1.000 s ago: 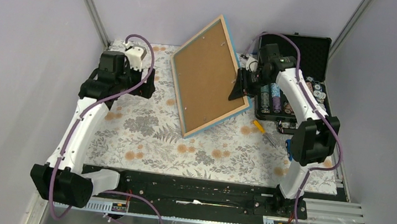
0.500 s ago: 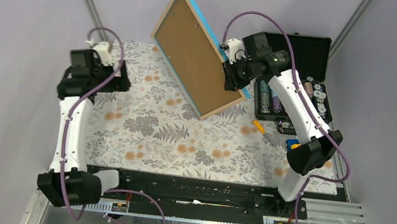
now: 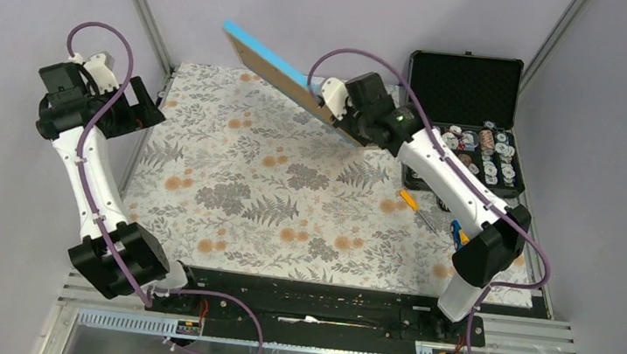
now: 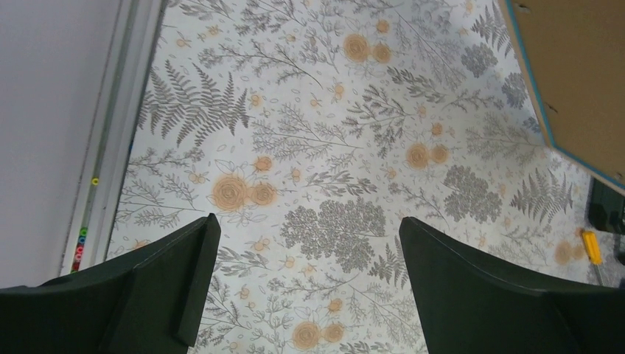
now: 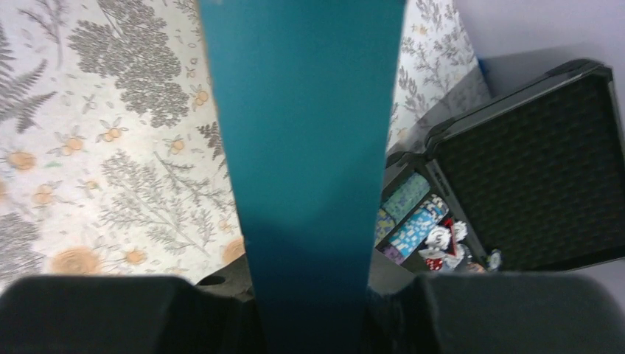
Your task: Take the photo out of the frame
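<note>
Clamping the frame (image 3: pixel 270 56), the right tool (image 5: pixel 309 313) has raised it nearly edge-on; the left tool (image 4: pixel 306 295), wide, has withdrawn leftward.

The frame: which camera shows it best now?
Top external: the frame shows nearly whole, tilted in the air, held at one end by the right gripper. Left wrist catches only a corner of its brown back; right wrist only its blue edge, close up.

frame (image 3: pixel 274 62) lifted steeper, left hand (image 3: pixel 138 107) withdrawn
</note>
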You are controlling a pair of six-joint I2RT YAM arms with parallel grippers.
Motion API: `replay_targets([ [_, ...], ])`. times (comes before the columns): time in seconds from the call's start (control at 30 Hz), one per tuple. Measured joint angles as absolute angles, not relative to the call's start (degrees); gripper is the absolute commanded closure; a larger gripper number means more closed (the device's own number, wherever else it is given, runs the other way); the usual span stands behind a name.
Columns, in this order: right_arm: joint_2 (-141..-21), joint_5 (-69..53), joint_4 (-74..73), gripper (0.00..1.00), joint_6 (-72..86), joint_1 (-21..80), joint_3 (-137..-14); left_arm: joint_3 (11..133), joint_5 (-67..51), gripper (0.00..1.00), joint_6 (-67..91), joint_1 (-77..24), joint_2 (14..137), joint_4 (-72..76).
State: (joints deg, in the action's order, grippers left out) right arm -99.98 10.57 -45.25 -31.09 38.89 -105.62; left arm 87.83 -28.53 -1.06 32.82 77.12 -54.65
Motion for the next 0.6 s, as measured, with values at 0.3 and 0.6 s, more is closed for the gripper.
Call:
replay_targets([
  [0.3,-98.72,20.71,-29.95,1.0,-41.87,46.35,-91.09,85.56,-32.01,0.01,-2.85,32.64,77.47,-55.99],
  [0.6,-95.83,30.63,-12.43,1.0,-48.97,54.85,-71.33,84.73,-33.06,0.01,-4.6,32.86,79.42,-56.93],
])
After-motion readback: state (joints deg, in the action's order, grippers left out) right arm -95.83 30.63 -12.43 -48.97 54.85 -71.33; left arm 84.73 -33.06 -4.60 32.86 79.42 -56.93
